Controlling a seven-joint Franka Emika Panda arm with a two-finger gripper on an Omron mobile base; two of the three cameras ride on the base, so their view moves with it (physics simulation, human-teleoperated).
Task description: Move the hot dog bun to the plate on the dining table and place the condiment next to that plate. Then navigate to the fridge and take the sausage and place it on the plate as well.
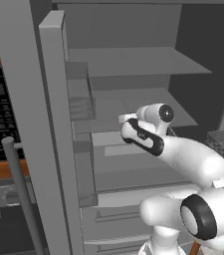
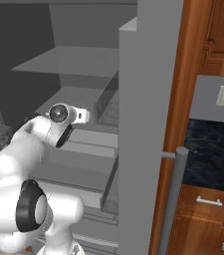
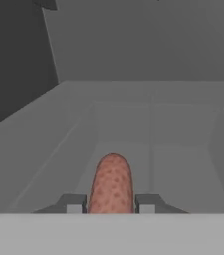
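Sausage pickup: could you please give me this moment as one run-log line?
phase: grasp in fridge | gripper: jaws shut on sausage | sausage: between the fingertips, pointing away from the hand | next: withdraw, probably

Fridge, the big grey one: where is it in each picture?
Left base view: the tall grey steel fridge stands open across centre and right, door at left.
Right base view: open inside at left, door in the centre.
Hand view: its grey walls rise behind the thin reddish-brown sausage.
Shared landmark: its flat grey shelves.
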